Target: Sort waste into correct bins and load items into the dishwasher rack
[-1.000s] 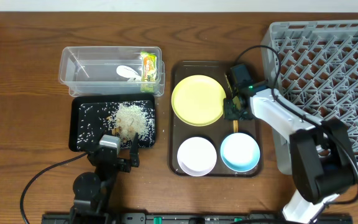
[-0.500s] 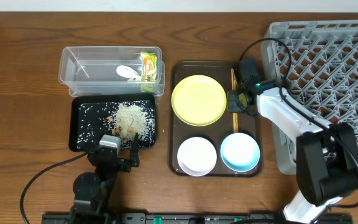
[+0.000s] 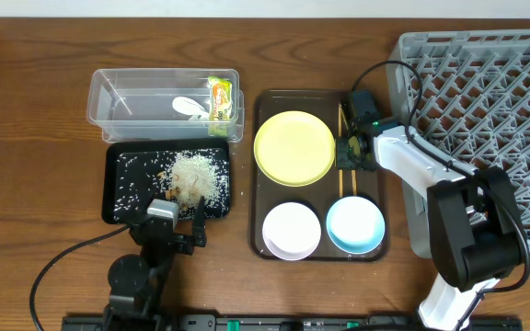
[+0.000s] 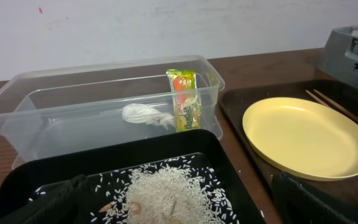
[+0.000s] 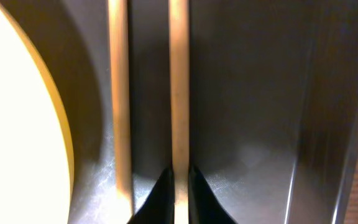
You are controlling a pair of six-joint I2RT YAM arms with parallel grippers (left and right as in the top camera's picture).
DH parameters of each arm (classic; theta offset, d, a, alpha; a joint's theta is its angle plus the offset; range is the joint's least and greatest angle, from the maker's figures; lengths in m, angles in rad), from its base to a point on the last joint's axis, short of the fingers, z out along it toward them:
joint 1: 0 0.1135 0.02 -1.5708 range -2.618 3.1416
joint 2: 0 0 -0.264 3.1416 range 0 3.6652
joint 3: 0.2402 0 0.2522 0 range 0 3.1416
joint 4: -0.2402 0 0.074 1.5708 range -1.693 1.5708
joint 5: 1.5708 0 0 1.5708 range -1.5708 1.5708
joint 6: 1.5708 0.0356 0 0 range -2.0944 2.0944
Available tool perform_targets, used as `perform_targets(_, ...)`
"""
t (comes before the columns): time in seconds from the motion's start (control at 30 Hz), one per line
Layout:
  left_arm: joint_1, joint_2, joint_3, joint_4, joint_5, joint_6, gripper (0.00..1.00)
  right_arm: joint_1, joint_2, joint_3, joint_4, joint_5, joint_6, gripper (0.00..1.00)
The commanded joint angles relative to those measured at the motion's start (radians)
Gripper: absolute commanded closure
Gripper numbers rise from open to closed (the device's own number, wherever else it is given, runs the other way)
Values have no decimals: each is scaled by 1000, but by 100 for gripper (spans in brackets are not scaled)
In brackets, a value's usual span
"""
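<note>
On the brown serving tray [image 3: 274,96], right side:

- Right gripper [image 5: 177,185]: jaws narrow, one tip on each side of the right-hand stick of the chopsticks [image 5: 178,87] and seemingly touching it. The pair lies flat on the tray floor, just beside the pale-yellow plate [image 3: 293,147].
- Plate, white bowl [image 3: 291,230] and light-blue bowl [image 3: 355,224]: all on the serving tray, none loaded. No cup can be made out.
- Dishwasher rack [image 3: 486,92]: to the right of the tray, with no tableware seen in its lattice.
- Left gripper [image 4: 176,205]: fingers spread wide and holding nothing, hanging at the near edge of the black tray [image 3: 113,204].
- Rice crumbs [image 3: 194,175]: heaped and scattered inside the black tray.
- Snack wrapper [image 3: 219,97] and white scrap [image 3: 190,108]: inside the clear tub [image 3: 109,88].

Status, as judged: the waste sorting looks finished and the loading has not begun. The chopsticks are first in hand, with the plate and two bowls to follow.
</note>
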Motion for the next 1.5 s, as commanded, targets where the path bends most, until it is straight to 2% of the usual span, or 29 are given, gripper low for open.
perform_targets(0.0,6,-6,-25,-6,13,10,6,-12,4,2,-24,-9,-2,99)
perform_targets(0.23,6,-6,-25,-6,13,10,6,-56,-173,84,-143,-9,-15,99)
perform_targets(0.53,6,-6,-25,-6,13,10,6,-197,-429,104,-163,89,-234,99)
perform_targets(0.73,6,-6,-25,-6,13,10,6,-290,-412,81,-134,104,-318,99)
perform_targets(1.0,6,-6,-25,-6,13,10,6,-317,-301,38,-31,104,-387,99)
perform_targets(1.03,6,-6,-25,-6,13,10,6,-313,-308,41,-31,102,-386,94)
perform_targets(1.13,6,-6,-25,-6,13,10,6,-293,-344,51,-34,94,-384,64)
perform_targets(1.2,6,-6,-25,-6,13,10,6,-271,-385,51,-47,65,-382,55)
perform_targets(1.27,6,-6,-25,-6,13,10,6,-241,-427,51,-77,-4,-333,52)
perform_targets(1.4,6,-6,-25,-6,13,10,6,-174,-465,51,-142,-131,-296,57)
perform_targets(1.47,6,-6,-25,-6,13,10,6,-137,-462,48,-174,-162,-219,57)
